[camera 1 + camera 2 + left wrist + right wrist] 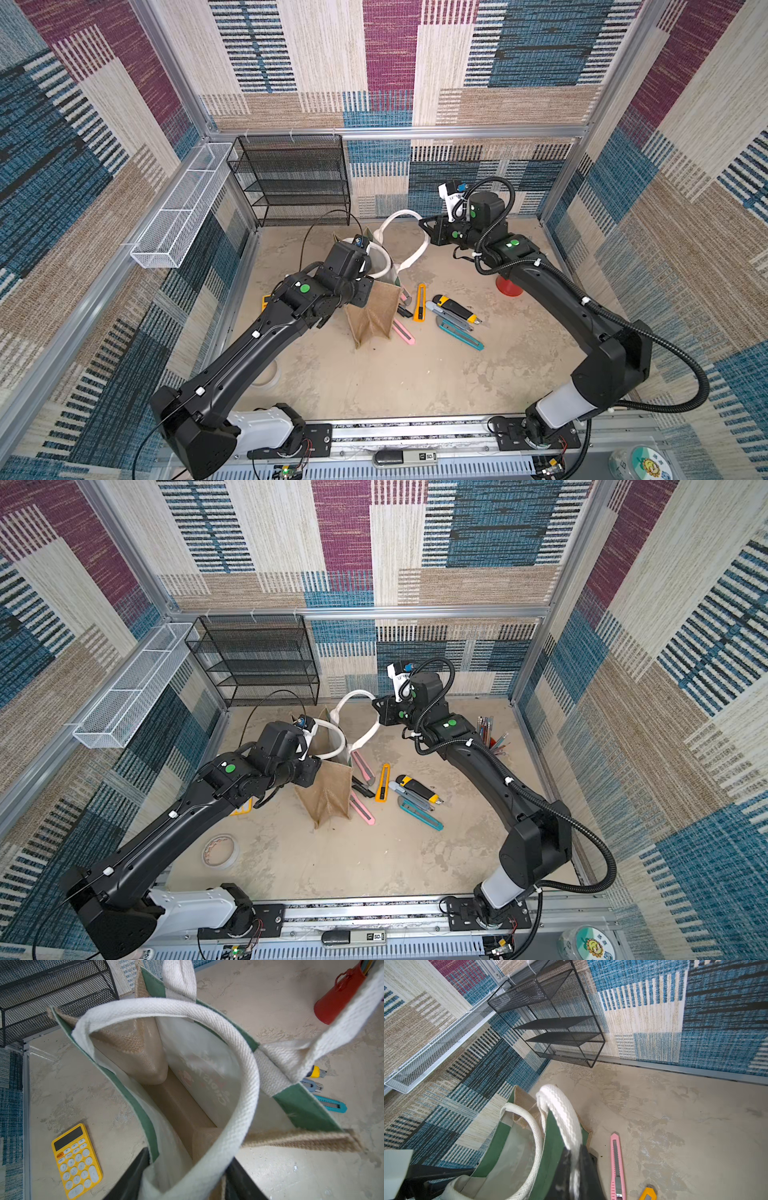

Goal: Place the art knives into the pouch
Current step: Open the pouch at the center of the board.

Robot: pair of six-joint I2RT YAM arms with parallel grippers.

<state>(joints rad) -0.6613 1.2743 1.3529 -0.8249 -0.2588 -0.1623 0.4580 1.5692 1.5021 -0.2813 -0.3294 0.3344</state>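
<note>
The pouch (374, 316) (328, 796) stands mid-table with its mouth open, and its inside (182, 1105) holds no knife. My right gripper (574, 1167) (424, 224) is shut on the far white handle (409, 216), holding it up and away from the bag. My left gripper (188, 1157) sits at the near rim, its fingers (137, 1169) apart, with the near handle (245, 1076) and the wall between them. Several art knives lie on the table right of the pouch: orange (420, 302), pink (617, 1165), yellow-black (455, 309) and teal (330, 1104).
A yellow calculator (75, 1161) lies left of the pouch. A red cup of pens (494, 737) stands behind the right arm. A tape roll (220, 851) lies front left. A black mesh shelf (291, 178) and a white wire basket (183, 203) hang on the walls.
</note>
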